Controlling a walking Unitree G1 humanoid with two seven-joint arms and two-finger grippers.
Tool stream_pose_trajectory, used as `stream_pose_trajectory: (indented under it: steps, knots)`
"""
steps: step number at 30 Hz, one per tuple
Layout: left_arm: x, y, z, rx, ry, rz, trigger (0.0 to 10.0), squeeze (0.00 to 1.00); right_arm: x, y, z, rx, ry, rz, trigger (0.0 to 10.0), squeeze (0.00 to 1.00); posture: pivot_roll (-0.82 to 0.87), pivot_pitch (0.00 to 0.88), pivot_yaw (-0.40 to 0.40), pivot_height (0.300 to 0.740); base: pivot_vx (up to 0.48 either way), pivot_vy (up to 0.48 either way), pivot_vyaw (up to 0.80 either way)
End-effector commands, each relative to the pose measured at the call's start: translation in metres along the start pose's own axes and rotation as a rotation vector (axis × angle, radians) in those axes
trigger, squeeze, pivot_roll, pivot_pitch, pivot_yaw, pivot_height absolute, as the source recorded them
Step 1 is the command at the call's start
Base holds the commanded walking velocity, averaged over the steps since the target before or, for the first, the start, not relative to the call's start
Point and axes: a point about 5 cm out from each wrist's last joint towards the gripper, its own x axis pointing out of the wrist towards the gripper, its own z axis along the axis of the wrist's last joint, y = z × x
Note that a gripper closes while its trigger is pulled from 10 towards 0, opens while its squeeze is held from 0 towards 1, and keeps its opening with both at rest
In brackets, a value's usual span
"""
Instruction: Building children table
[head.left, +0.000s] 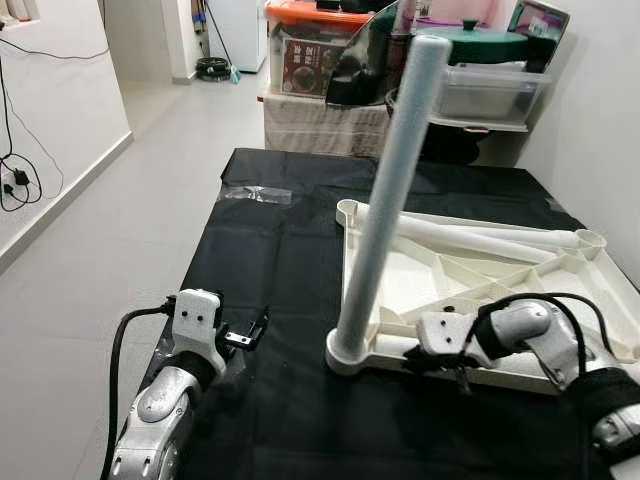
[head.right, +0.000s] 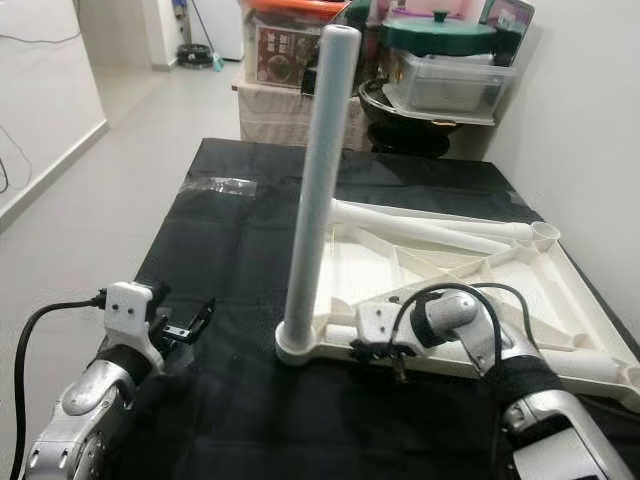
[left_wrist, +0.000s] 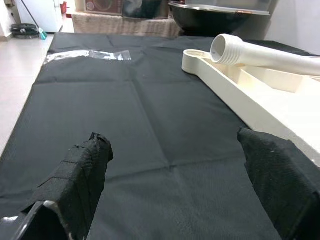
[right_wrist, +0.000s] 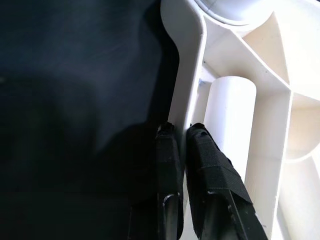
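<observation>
We see the white tabletop (head.left: 560, 290) lying upside down across the right half of the head views, its ribbed underside facing up, on a surface covered with a black cloth (head.left: 290, 260). One white leg (head.left: 385, 200) stands upright in the corner socket at the lower centre of the frame, rising almost to the top edge. Two more legs (head.left: 480, 238) lie across the far rim of the tabletop, right of centre; in the left wrist view the threaded end of one of them overhangs that rim.

At the lower right, our right end effector (head.left: 428, 362) is at the near rim of the tabletop, just right of the standing leg's base. In the right wrist view its fingers (right_wrist: 212, 165) are pinched together on the thin rim wall, one on each side.

At the lower left, our left end effector (head.left: 250, 335) hovers over bare cloth, well apart from the tabletop, its fingers (left_wrist: 82, 172) spread wide and holding nothing.

A strip of clear tape is stuck on the cloth at the upper left of the surface.
</observation>
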Motion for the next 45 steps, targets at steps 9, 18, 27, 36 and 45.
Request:
stream_pose_trajectory:
  steps: [9,18,27,36,45]
  knots:
    - [0.000,-0.003,-0.005,0.003,0.020,-0.016,10.0,0.00,0.010,0.019,0.004,-0.268,0.045,0.182,0.0,0.00,0.07,0.000,-0.088,0.740,0.000,0.000,0.00]
    - [0.001,-0.006,-0.007,0.003,0.028,-0.024,10.0,0.00,0.018,0.031,0.025,-0.572,-0.032,0.245,0.0,0.00,0.07,0.000,-0.082,0.740,0.000,0.000,0.00]
    - [0.003,-0.005,-0.006,0.006,0.026,-0.027,10.0,0.00,0.014,0.053,0.020,-0.741,-0.041,0.372,0.0,0.00,0.06,0.000,-0.084,0.740,0.000,0.000,0.00]
    - [0.004,-0.009,-0.007,0.002,0.027,-0.035,10.0,0.00,0.017,0.030,0.026,-0.719,-0.054,0.162,9.3,0.00,0.06,0.000,-0.080,0.740,0.000,0.000,0.00]
    - [0.004,-0.009,-0.006,-0.009,0.016,-0.035,10.0,0.00,0.007,0.001,0.029,-0.484,-0.098,-0.102,10.0,1.00,0.06,0.000,-0.081,0.740,0.000,0.000,0.00]
